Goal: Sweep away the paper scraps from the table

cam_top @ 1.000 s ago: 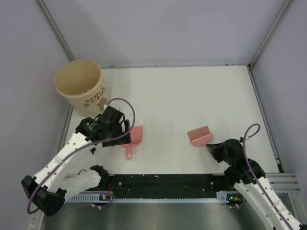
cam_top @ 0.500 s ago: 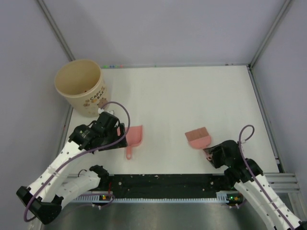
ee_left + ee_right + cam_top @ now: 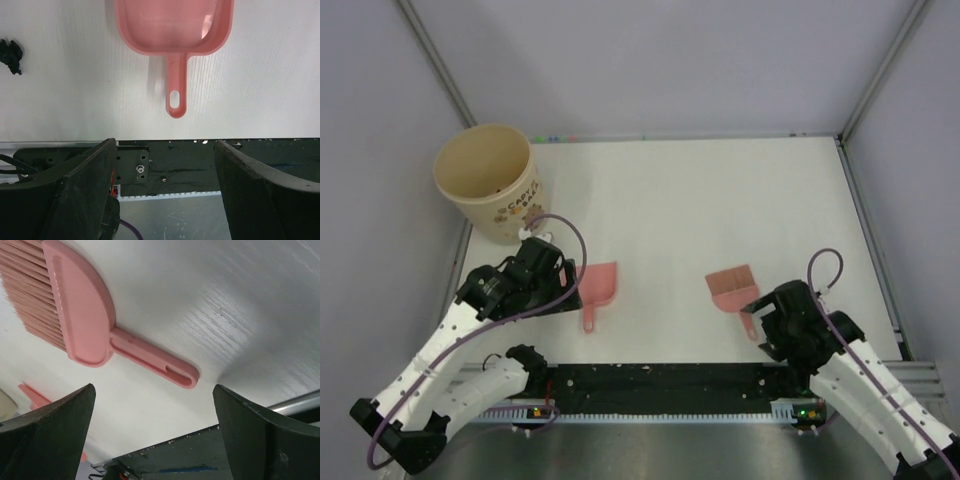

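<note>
One black paper scrap (image 3: 11, 55) lies on the white table (image 3: 720, 200), left of the pink dustpan (image 3: 172, 25). In the top view the dustpan (image 3: 597, 288) rests flat with its handle toward the near edge. My left gripper (image 3: 563, 287) hovers just left of it, open and holding nothing (image 3: 165, 144). A pink brush (image 3: 733, 288) lies flat on the table at the right. My right gripper (image 3: 760, 318) stands wide open just right of the brush handle (image 3: 155, 362), apart from it (image 3: 152, 390).
A tall beige bin stands at the table's far left corner. A black strip (image 3: 660, 378) runs along the near edge between the arm bases. Grey-lilac walls close in the table on three sides.
My right gripper has opened and let go of the brush, which now lies flat on the table. The left arm has drawn back slightly to the left of the dustpan.
</note>
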You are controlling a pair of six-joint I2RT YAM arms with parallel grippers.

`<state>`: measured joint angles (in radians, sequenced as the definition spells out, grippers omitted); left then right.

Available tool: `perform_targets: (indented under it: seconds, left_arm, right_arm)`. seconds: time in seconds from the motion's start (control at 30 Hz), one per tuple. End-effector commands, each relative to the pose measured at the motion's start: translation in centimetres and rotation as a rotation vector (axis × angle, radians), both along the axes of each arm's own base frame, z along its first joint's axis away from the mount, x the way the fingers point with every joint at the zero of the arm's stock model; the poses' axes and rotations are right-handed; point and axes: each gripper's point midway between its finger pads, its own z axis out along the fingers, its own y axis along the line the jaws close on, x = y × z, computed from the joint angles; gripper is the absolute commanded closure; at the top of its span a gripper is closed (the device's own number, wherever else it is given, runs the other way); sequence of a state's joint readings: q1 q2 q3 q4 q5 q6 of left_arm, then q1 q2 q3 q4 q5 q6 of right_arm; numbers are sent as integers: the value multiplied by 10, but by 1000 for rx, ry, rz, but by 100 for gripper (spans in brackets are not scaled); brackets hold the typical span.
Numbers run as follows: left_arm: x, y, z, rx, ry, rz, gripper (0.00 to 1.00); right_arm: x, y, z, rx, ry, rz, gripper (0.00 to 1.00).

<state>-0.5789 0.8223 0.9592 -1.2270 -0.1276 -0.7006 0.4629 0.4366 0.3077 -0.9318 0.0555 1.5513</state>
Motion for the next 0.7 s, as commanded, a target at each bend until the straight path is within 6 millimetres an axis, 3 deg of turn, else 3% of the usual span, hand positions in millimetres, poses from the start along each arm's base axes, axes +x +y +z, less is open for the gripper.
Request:
perform_targets:
  seconds: [0.0, 0.2, 0.3, 0.5, 0.67]
  left_arm:
    - [6, 4, 26, -9, -90, 6, 17]
    - [14, 10, 57, -37, -225, 21, 17]
    - [18, 14, 69, -47, -286, 37, 16]
    - [20, 23, 84, -51, -368, 64, 16]
    - [21, 32, 93, -55, -439, 96, 14]
  right_arm:
    - [9, -1, 31, -92, -10, 95, 1]
    - [50, -6, 87, -293, -113, 259, 1]
    - [79, -2, 128, -345, -226, 300, 1]
    - [119, 8, 201, -393, -469, 340, 1]
    - [134, 20, 233, -371, -625, 374, 1]
